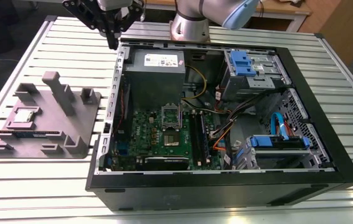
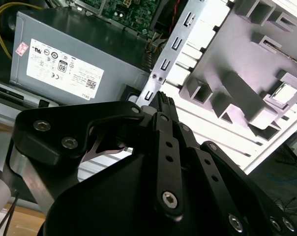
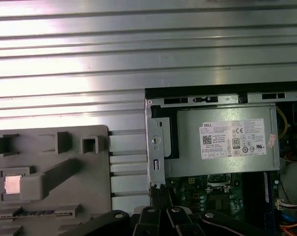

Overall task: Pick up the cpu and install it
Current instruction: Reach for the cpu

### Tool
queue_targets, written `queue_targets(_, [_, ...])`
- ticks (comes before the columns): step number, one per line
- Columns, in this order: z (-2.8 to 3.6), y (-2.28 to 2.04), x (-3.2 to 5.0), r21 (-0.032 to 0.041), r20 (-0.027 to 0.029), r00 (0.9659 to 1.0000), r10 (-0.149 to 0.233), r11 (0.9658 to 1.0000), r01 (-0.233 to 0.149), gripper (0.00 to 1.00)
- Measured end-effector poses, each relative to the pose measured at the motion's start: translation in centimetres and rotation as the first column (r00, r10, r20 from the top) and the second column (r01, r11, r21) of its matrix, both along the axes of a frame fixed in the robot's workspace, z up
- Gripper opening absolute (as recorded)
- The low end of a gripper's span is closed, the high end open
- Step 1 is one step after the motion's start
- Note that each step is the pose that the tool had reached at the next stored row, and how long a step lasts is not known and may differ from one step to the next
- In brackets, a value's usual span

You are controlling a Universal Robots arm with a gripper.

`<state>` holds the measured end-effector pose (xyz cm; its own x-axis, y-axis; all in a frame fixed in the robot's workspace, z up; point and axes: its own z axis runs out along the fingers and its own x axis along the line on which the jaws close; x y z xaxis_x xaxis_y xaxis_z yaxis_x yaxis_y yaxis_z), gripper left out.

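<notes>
Where the cpu [image 1: 25, 115] lies: flat, silvery face up, in a square pocket of the grey holder [image 1: 83, 116], toward the holder's 9 o'clock side in the exterior view; nothing touches it.
Cpu axis: square, so it has no long axis; its edges run with the holder's edges.
Neighbour in the holder: a narrow green-blue memory stick [image 1: 30, 133] lies in a slot just beside the cpu, at its 6 o'clock in the exterior view.
Holder's place: on the slatted table [image 1: 39, 186], just beside the computer case [image 1: 226, 191], at the case's 9 o'clock.
Cpu from the gripper [image 1: 112, 44]: at about 7 o'clock in the exterior view, well apart and lower. In both wrist views the chip [image 3: 12, 184] [image 2: 287, 93] sits off to one side of the fingers, not under them.
Gripper state: fingers together, nothing between them, as the second wrist view [image 2: 163, 98] shows.
Gripper's place: it hangs over the case wall beside the power supply [image 1: 154, 70], near the case's 11 o'clock corner.
Nearer arm: one arm only, so no choice arises.
Install site: the motherboard [image 1: 145, 135], with the hollow socket frame [image 1: 170, 114] at roughly 3 o'clock from the cpu.
Task standing: judged at its start; the cpu is not yet picked up.
</notes>
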<state>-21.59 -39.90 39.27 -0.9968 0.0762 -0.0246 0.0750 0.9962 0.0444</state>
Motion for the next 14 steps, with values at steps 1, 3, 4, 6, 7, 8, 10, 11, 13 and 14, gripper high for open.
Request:
queue_targets(1, [0.0, 0.0, -0.13, 0.0, 0.0, 1.0, 0.0, 1.0, 0.0, 0.11])
queue_targets(3, [0.0, 0.0, -0.39, 0.0, 0.0, 1.0, 0.0, 1.0, 0.0, 0.11])
queue_targets(4, [-0.01, 0.0, -0.53, 0.0, 0.0, 1.0, 0.0, 1.0, 0.0, 0.11])
queue_targets(6, [-0.01, 0.0, -0.84, 0.0, 0.0, 1.0, 0.0, 1.0, 0.0, 0.11])
queue_targets(7, [-0.01, 0.0, -1.0, 0.0, -0.0001, 1.0, 0.0, 1.0, 0.0, 0.11])
queue_targets(8, [-0.01, 0.0, -1.17, 0.0, 0.0, 1.0, 0.0, 1.0, 0.0, 0.11])
queue_targets(10, [-0.01, 0.0, -1.52, -0.0001, -0.0001, 1.0, 0.0, 1.0, 0.0, 0.11])
queue_targets(11, [-0.02, 0.0, -1.7, -0.0001, -0.0001, 1.0, 0.0, 1.0, 0.0, 0.11])
queue_targets(13, [-0.03, 0.0, -2.09, -0.0001, 0.0, 1.0, 0.0, 1.0, 0.0, 0.11])
queue_targets(14, [-0.03, 0.0, -2.26, 0.0, 0.0, 1.0, 0.0, 1.0, 0.0, 0.11])
